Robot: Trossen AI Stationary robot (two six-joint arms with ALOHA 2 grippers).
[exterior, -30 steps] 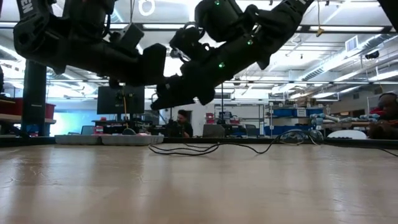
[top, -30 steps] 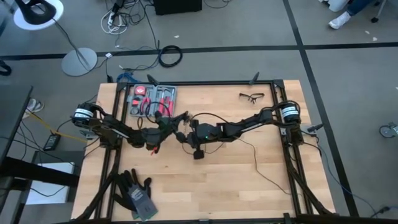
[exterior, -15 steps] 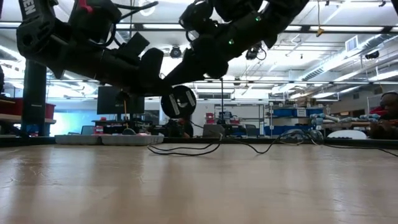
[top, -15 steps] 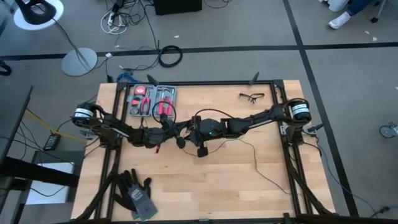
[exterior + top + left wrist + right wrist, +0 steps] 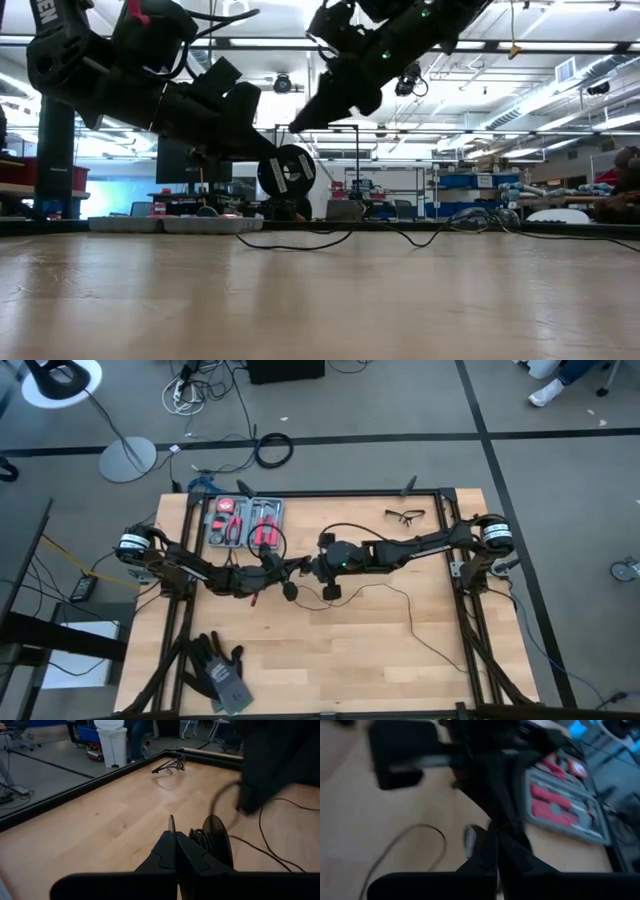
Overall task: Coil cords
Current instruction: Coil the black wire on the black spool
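Arms meet over the middle of the pale wooden table (image 5: 400, 650), both raised above the boards. The left gripper (image 5: 291, 567) reaches in from the left with its fingers pressed together; the left wrist view shows the two dark fingers (image 5: 172, 851) shut tip to tip, with the small round black disc-shaped puck (image 5: 216, 840) hanging just beside them. In the low view that puck (image 5: 286, 170) hangs under the left arm, clear of the table top. The right gripper (image 5: 318, 557) also has its fingers pressed together, and whether it pinches the cord cannot be told.

The long, very thin black cord (image 5: 405, 600) lies below the right wrist and trails across the boards toward the table's right side; in the low view it lies slack on the far part of the surface (image 5: 340, 238).

Compared with a second ago, the right arm has straightened and its shoulder has swung outward, and its gripper has risen higher. The puck, already visible between the arms then, now hangs in plain sight below the left gripper.

A grey tray of red-handled tools (image 5: 245, 522) sits at the far left of the table, dark-framed safety glasses (image 5: 404, 515) lie at the far right, and black work gloves (image 5: 218, 668) rest near the front left corner.
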